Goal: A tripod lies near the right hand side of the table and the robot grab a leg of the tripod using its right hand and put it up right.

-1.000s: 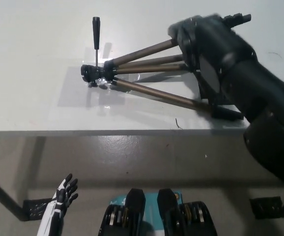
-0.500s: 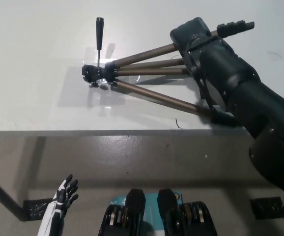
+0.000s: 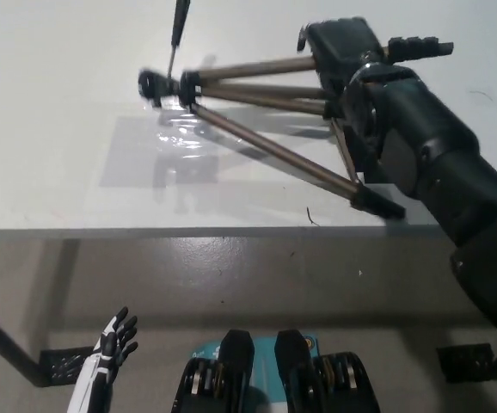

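Note:
A dark tripod (image 3: 257,86) with bronze legs is tilted up off the white table (image 3: 76,172). Its head (image 3: 161,86) and pan handle (image 3: 180,21) point toward the upper left and are lifted clear of the surface. One leg's black foot (image 3: 379,203) rests on the table near the front edge. My black right hand (image 3: 345,53) is shut on the legs near their far ends, at the upper right. My white left hand (image 3: 111,348) hangs low at the bottom left, below the table, fingers spread.
The table's front edge (image 3: 231,231) runs across the middle of the picture, with grey floor (image 3: 231,275) below it. A small dark mark (image 3: 311,217) lies on the table near the edge.
The tripod's head has risen off the table and swung up toward the top of the picture. My right hand has lifted with the legs in its grasp. The left hand has stayed put.

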